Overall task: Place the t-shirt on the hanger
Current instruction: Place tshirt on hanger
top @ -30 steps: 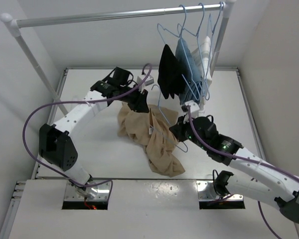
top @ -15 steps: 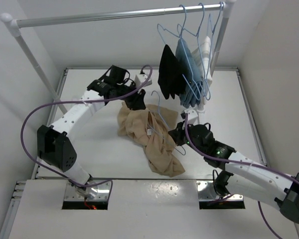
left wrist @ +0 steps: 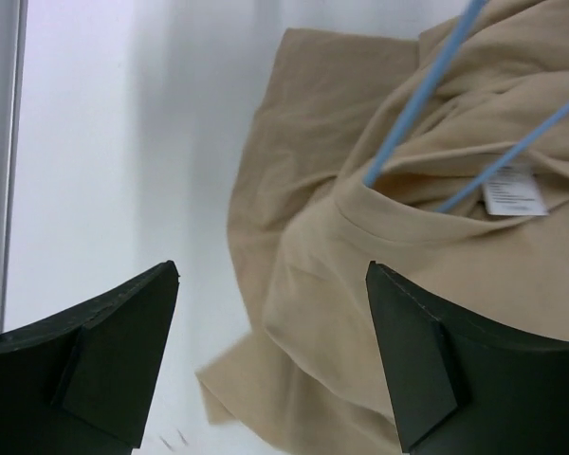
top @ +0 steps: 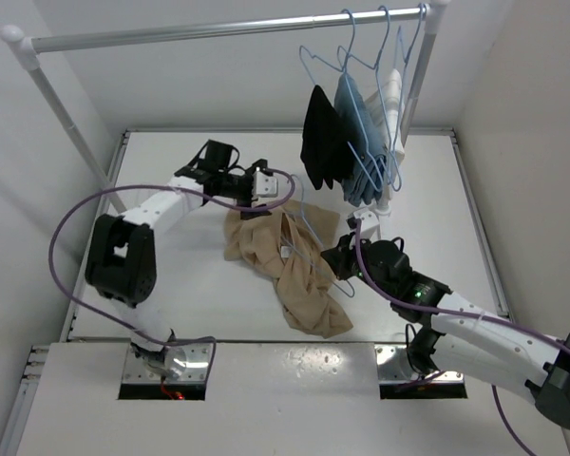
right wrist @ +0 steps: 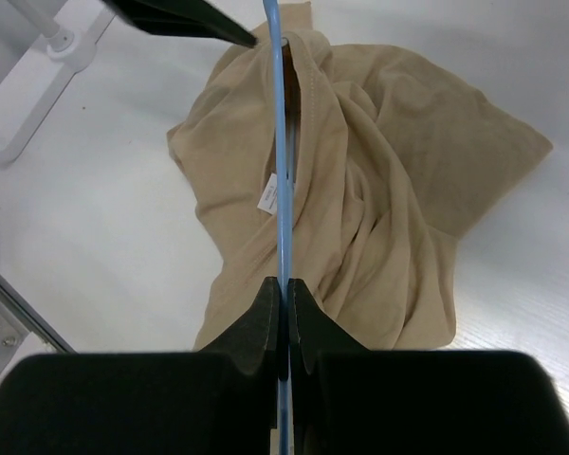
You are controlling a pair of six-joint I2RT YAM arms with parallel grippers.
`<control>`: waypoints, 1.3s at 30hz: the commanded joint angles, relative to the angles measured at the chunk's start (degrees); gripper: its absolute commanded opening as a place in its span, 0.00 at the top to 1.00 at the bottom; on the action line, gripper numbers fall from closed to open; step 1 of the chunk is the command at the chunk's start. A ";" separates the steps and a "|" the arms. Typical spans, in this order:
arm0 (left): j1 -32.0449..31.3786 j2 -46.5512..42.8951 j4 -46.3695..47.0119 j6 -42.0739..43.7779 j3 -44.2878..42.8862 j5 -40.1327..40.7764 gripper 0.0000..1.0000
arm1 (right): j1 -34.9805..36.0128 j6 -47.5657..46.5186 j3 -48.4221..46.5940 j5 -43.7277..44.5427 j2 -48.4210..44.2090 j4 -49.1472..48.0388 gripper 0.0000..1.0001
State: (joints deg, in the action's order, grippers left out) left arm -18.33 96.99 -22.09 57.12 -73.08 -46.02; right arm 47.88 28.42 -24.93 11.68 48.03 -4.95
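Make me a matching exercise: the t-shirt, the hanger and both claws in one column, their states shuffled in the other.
1. t-shirt
2. hanger
3. left claw
4. right claw

A. open, empty
B. heaped on the table
C. thin blue wire, gripped
D. shut on the hanger

Pairs: 1-B, 2-C, 3-A, 4-D

I am working in a robot test lab, not a home. My left arm (top: 161, 204) and right arm (top: 475, 323) are bolted to a white tabletop (top: 180, 285) with plain white walls (top: 527, 104) round it. Purple cables (top: 53, 256) loop loose, and a clothes rail (top: 218, 30) stands above.
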 commanded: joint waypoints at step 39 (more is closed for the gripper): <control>-6.99 11.91 -52.36 39.04 -26.07 -19.11 0.80 | 0.11 -4.43 -4.60 -0.78 5.06 -4.37 1.00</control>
State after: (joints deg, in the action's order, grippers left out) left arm -23.62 113.08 -70.15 96.18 -98.78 -56.62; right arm 48.21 24.67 -26.98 9.69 52.31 -5.50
